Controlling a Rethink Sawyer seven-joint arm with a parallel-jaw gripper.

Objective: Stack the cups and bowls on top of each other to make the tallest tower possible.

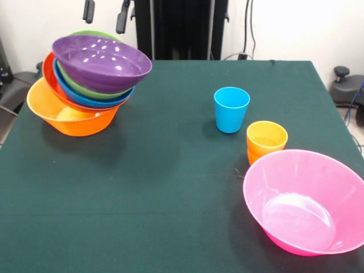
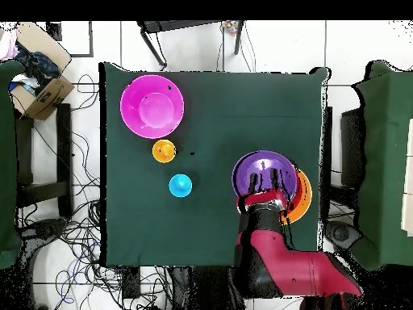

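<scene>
The tower is a leaning nested pile at the table's left. A big orange bowl [image 1: 71, 118] is its base, with red-orange, blue and green bowls inside it and a purple bowl [image 1: 102, 61] tilted on top. My gripper [image 1: 106, 14] hangs open just above and behind the purple bowl, holding nothing; only its two dark fingertips show. From overhead, the gripper [image 2: 267, 179] is over the purple bowl [image 2: 256, 165]. A blue cup [image 1: 231, 109] stands upright mid-table. An orange cup [image 1: 266, 140] with a yellow inside stands next to a big pink bowl [image 1: 307, 202] at the front right.
The green-clothed table [image 1: 170, 187] has open cloth between the tower and the cups. Overhead, the pink bowl [image 2: 152, 105], orange cup [image 2: 164, 150] and blue cup [image 2: 180, 186] form a line. A cardboard box [image 2: 36, 89] and cables lie on the floor.
</scene>
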